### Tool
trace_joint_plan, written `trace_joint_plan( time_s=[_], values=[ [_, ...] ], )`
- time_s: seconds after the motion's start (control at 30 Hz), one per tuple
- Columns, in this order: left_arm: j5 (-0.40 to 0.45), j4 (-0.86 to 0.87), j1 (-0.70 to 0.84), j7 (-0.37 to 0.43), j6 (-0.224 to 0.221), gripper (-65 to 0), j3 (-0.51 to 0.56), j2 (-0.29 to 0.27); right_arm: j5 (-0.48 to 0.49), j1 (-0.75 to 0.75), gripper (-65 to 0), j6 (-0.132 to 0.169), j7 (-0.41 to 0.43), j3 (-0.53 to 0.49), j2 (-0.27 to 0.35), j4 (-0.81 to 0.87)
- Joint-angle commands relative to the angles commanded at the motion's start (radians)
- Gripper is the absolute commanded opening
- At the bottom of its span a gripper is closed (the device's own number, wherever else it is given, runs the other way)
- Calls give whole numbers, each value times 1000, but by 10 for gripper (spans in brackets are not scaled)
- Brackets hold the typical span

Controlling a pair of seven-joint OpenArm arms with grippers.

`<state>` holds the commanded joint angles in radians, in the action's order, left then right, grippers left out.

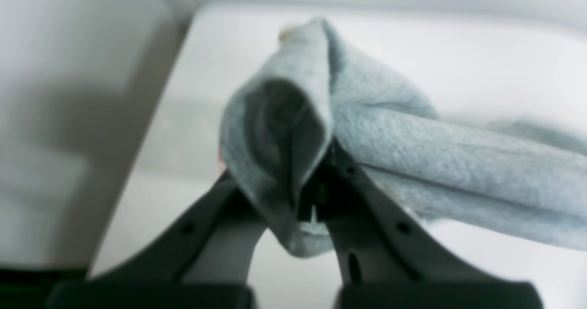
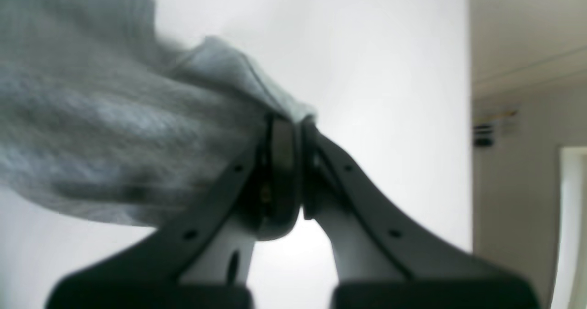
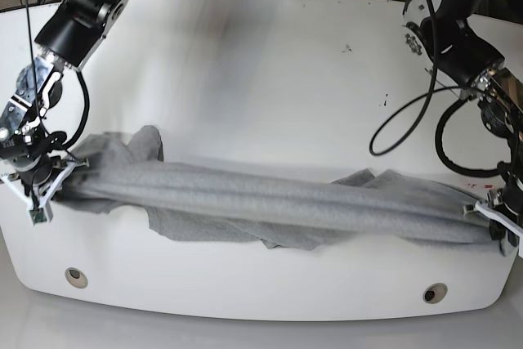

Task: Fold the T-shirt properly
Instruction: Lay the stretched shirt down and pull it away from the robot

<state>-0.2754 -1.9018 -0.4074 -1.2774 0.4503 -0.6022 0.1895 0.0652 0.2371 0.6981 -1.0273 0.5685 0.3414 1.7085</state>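
The T-shirt [image 3: 278,202] stretches as a bunched band across the near part of the white table [image 3: 261,63], from the right gripper [image 3: 51,171] at the base view's left edge to the left gripper [image 3: 497,218] at its right edge; both sets of jaws are clamped on cloth. This band bars passage from the near edge to the middle. Behind it, the table's far half lies bare between the two arms. A looping black cable [image 3: 409,124] hangs over the surface near the left arm. The narrow near strip holds only loose cloth folds and two round holes [image 3: 76,277].
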Motion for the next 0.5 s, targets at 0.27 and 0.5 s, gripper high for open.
trace_joint_plan(
  time_s=[0.27,0.5],
  values=[
    [-135,-6,229,2,11,-650,-103,25,0,-166,-650,0,0,41,-61,74],
    [-204,-5,388,5,12,-650,-167,46,0,-284,-650,0,0,94,-118,106]
  ],
)
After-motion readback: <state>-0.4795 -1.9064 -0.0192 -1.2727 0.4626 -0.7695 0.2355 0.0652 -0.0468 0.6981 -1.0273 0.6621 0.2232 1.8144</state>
